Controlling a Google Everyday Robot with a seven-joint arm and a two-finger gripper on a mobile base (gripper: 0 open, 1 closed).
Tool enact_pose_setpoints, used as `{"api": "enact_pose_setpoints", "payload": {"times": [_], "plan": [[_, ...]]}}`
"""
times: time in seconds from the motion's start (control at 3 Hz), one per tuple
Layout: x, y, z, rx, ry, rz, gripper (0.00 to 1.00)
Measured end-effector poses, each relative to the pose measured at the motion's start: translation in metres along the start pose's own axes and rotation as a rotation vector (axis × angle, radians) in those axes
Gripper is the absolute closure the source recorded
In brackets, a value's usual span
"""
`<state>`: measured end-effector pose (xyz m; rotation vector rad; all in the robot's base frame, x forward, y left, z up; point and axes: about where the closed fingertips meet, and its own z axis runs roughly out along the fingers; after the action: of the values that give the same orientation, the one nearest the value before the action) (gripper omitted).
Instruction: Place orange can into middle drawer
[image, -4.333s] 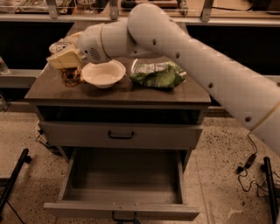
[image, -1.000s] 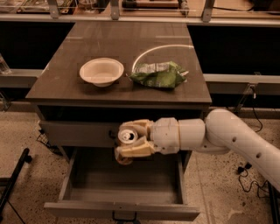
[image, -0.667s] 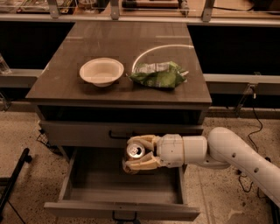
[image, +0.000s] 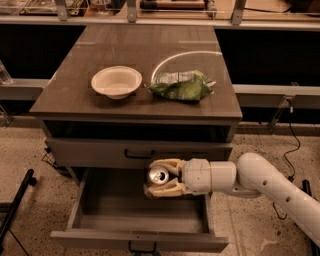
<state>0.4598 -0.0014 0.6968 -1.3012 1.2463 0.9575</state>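
First, you see the middle drawer (image: 141, 240) pulled open, a deep grey box. Over its back part your gripper (image: 160, 178) holds the orange can (image: 158, 175) clasped between cream fingers (image: 165, 163), shiny silver top facing you. Farther, a white bowl (image: 116, 81) and a green snack bag (image: 182, 86) lie on the tabletop (image: 150, 45).

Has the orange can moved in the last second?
Yes. Held in the gripper, the orange can has dropped from level with the closed drawer's handle to below it, over the open middle drawer.
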Motion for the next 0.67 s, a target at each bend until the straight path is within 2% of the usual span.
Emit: {"api": "enact_pose_setpoints", "payload": {"times": [0.33,0.67], "plan": [[0.033,-0.009,-0.006,0.029,0.018,-0.047,1.0],[0.077,-0.014,-0.014,0.04,0.069,-0.038,1.0]]}}
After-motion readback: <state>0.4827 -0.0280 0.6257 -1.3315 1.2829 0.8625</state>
